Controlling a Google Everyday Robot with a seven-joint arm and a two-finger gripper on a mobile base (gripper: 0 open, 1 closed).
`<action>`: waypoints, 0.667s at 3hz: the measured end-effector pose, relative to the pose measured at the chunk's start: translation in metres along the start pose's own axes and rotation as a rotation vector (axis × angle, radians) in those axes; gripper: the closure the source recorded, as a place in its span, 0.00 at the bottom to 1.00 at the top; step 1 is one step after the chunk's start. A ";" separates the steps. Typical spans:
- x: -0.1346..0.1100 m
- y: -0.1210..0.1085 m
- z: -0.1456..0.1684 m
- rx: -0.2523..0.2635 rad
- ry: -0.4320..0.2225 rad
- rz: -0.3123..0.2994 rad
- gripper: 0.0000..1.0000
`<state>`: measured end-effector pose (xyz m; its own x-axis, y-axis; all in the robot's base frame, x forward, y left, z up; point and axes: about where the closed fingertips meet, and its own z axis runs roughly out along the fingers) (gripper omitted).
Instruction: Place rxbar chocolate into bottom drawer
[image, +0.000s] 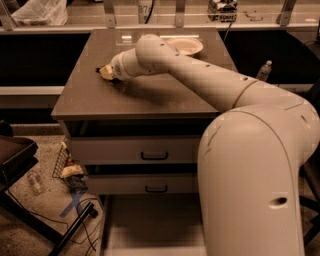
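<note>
My end effector (106, 73) low over worktop (150, 102), far-left part. Dark sliver at its left tip, likely bar (98, 69); long axis unclear. I am shut; cannot tell my hold. Bottom drawer (150, 225) open, near, well below.

The arm (210, 85) wears a smooth, pale, plastic-looking shell with a soft sheen. Its gripper (106, 72) sits toward the left edge of the cabinet top (150, 102), a smooth brown slab that is glossy along its far edge. The bottom drawer (150, 225) looks pale and matt.
</note>
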<state>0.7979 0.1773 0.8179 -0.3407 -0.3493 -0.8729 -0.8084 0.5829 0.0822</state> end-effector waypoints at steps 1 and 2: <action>0.000 0.000 0.000 0.000 0.000 0.000 1.00; 0.000 0.000 0.000 0.000 0.000 0.000 1.00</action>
<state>0.7979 0.1773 0.8181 -0.3405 -0.3494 -0.8729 -0.8084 0.5829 0.0820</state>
